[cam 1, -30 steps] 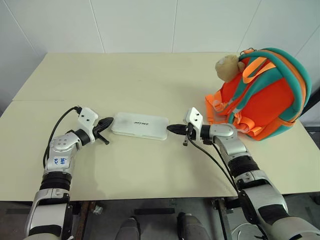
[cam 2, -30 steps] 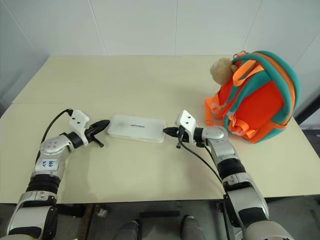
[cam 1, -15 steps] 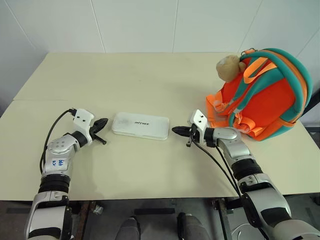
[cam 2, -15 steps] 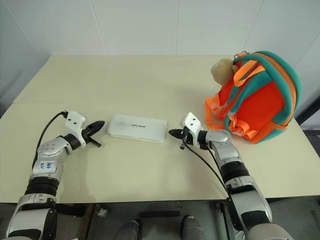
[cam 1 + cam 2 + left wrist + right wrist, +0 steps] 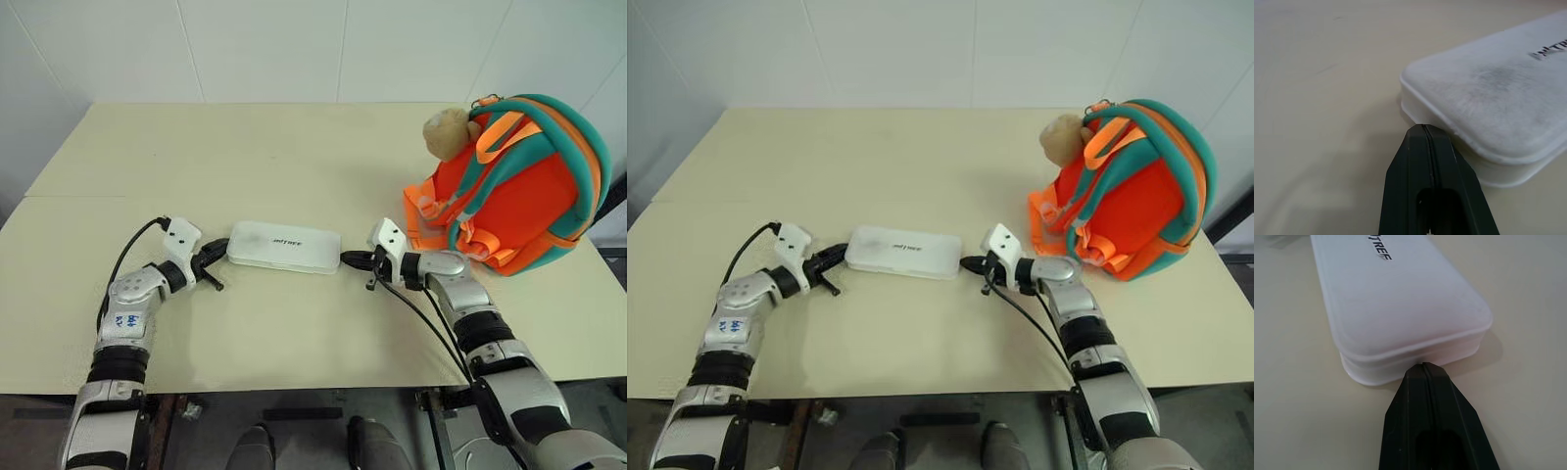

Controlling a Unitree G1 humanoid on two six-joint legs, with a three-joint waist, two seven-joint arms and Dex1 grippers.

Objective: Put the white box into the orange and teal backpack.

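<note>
Closed pincers (image 5: 217,257) (image 5: 350,259) (seemingly touching) at white box (image 5: 284,247) ends

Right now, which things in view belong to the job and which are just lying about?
Job:
- white box
- backpack
- left gripper, shut, at the box's end
- right gripper, shut, at the other end

Lying about:
- plush toy on the backpack
- table

White box (image 5: 284,246) showing dark lettering on lid, sitting between the black closed jaws. Backpack (image 5: 519,186) showing orange body, teal trim. Plush toy (image 5: 447,131) tan. Table (image 5: 294,157) cream.
</note>
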